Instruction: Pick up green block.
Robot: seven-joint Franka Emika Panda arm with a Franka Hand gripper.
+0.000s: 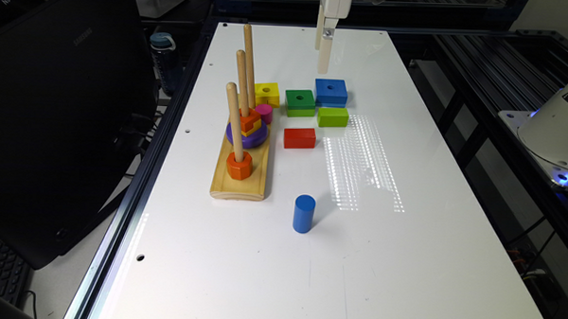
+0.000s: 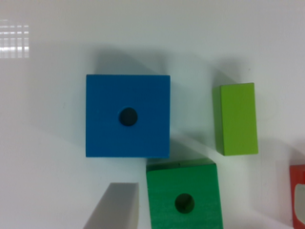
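Note:
The green block (image 1: 300, 102) is a dark green square with a round centre hole and lies flat on the white table (image 1: 404, 239). It touches the corner of the larger blue holed block (image 1: 331, 91). My gripper (image 1: 324, 52) hangs well above the table, over and slightly behind the blue block. In the wrist view the blue block (image 2: 127, 116) is central and the green block (image 2: 185, 195) sits at the frame edge. One grey fingertip (image 2: 114, 207) shows beside the green block and another shows far across it, so the gripper (image 2: 207, 202) is open and holds nothing.
A solid lime-green block (image 1: 333, 116) (image 2: 235, 118) and a red block (image 1: 299, 138) (image 2: 295, 174) lie close to the green one. A yellow holed block (image 1: 267, 92), a pink cylinder (image 1: 265, 112) and a wooden peg board (image 1: 245, 177) stand toward the exterior view's left. A blue cylinder (image 1: 304, 213) stands nearer the front.

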